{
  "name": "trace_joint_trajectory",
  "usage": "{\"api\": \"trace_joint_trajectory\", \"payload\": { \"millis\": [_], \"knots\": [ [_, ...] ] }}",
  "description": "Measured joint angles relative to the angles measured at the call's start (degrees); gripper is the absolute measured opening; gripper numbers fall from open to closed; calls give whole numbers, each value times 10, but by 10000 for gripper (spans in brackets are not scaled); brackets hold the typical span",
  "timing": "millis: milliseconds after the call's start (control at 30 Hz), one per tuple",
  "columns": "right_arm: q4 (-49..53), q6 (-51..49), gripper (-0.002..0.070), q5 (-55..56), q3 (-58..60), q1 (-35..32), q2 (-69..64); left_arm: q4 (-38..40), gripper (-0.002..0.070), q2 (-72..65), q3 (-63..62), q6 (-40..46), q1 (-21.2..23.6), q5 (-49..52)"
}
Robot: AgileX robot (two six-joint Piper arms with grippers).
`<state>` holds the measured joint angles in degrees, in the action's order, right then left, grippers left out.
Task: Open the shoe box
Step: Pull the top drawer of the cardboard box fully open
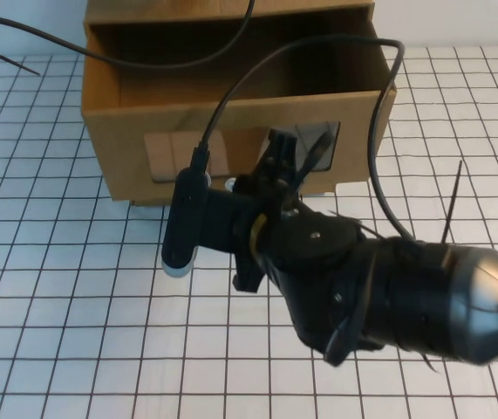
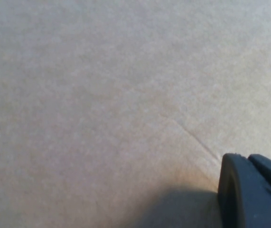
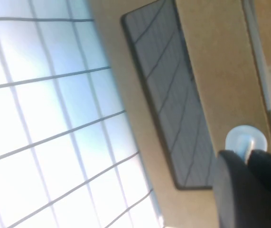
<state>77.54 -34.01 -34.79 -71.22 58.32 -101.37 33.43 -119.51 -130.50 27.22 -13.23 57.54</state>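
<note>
The brown cardboard shoe box (image 1: 231,113) stands at the back of the table. Its dark inside shows from above, and a cardboard panel (image 1: 231,9) rises behind it. My right gripper (image 1: 296,148) is against the box's front wall, at the pale round knob between its windows, fingers together. In the right wrist view the right gripper (image 3: 247,154) has its tips at that knob, beside a window with the grid showing in it. The left arm is hidden in the high view. In its wrist view the left gripper (image 2: 248,159) is shut, close against plain cardboard (image 2: 102,95).
The table is a white grid mat (image 1: 74,305). Black cables (image 1: 379,131) loop over the box and down to my right arm, whose bulky body (image 1: 379,288) fills the front right. See-through windows mark the box's front.
</note>
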Motion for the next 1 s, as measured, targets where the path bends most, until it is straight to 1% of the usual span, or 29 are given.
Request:
{"api": "trace_joint_trajectory", "payload": {
  "millis": [400, 700, 800, 900, 967, 1000],
  "knots": [
    [-75, 1, 11, -13, 46, 37, 65, 0, -2, -1, 0, 0, 0, 0],
    [-106, -11, 15, -24, 50, 53, 74, 2, -2, -1, 0, 0, 0, 0],
    [-128, -18, 51, -34, 50, 53, 74, 7, -2, 0, 0, 0, 0, 0],
    [-180, -23, 126, -50, 50, 53, 76, 16, -2, 4, 0, 2, 0, 4],
    [-221, -7, 181, -66, 50, 53, 82, 19, -2, 9, 0, 3, 0, 12],
    [-237, 5, 196, -73, 50, 53, 86, 19, -2, 13, 1, 3, 0, 17]
  ]
}}
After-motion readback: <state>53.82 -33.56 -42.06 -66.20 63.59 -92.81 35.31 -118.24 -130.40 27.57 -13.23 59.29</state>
